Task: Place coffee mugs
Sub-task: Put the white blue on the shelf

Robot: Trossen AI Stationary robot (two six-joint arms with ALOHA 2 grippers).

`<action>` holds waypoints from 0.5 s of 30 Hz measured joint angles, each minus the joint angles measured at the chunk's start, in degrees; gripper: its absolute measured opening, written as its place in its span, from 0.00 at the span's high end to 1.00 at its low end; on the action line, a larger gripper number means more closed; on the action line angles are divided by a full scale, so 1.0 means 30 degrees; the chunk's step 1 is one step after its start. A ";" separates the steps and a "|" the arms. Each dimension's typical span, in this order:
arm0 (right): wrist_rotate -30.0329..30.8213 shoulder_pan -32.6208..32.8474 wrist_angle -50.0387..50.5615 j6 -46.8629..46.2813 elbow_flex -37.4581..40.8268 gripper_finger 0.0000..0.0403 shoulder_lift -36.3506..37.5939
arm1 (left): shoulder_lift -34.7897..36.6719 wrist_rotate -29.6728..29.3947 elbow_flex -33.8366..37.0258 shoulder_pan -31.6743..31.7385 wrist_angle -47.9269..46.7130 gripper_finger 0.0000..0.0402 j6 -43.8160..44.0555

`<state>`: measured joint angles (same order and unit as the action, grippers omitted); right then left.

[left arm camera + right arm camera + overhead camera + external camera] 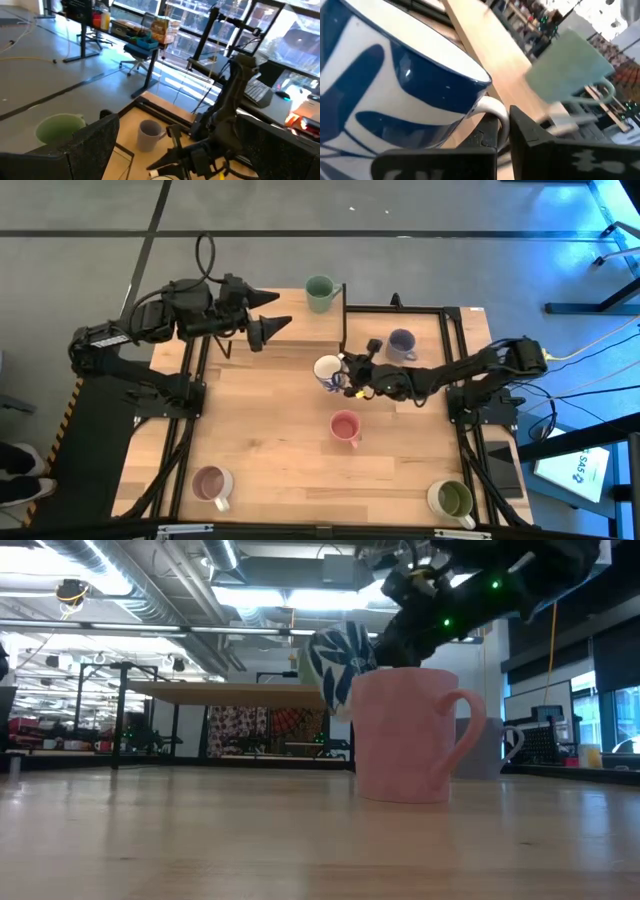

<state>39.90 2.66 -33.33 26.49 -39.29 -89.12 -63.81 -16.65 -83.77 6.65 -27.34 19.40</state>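
Blue-patterned mug (327, 372): white with blue pattern, lifted off the table and tilted; in the low view (340, 665) it hangs above and behind the pink mug.
Right gripper (347, 376): at the table's middle, on the right side of the blue-patterned mug; the right wrist view shows its 2 fingers (532, 135) closed tight on the mug's white handle (492, 111).
Left gripper (268, 315): raised over the far left part of the table, left of the green mug; its 2 pointed fingers stand apart and hold nothing.
Green mug (320, 293): at the far edge of the table, upright, well clear of both grippers.
Lavender mug (401, 344): far right, just beyond the right arm's forearm.
Pink mug (345, 427): upright on the table, near of the right gripper.
Beige-pink mug (211, 484): near left corner.
Cream mug with olive inside (452, 500): near right corner.
Table (270, 440): light wood, inside a black frame.
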 joint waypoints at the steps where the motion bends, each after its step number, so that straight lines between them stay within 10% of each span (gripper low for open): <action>1: -0.0351 -0.0165 -0.0737 0.0047 -0.0013 1.00 -0.0391 | -0.0012 -0.0191 0.0000 -0.0005 -0.0010 0.02 0.0010; 15: -0.2532 -0.1014 -0.3234 0.0763 -0.0014 1.00 -0.3626 | -0.1284 -0.0210 0.0014 -0.0005 -0.0963 0.02 -0.0073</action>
<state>32.31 -0.38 -43.03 28.78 -39.33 -100.00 -67.66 -17.28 -83.72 6.63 -30.23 19.18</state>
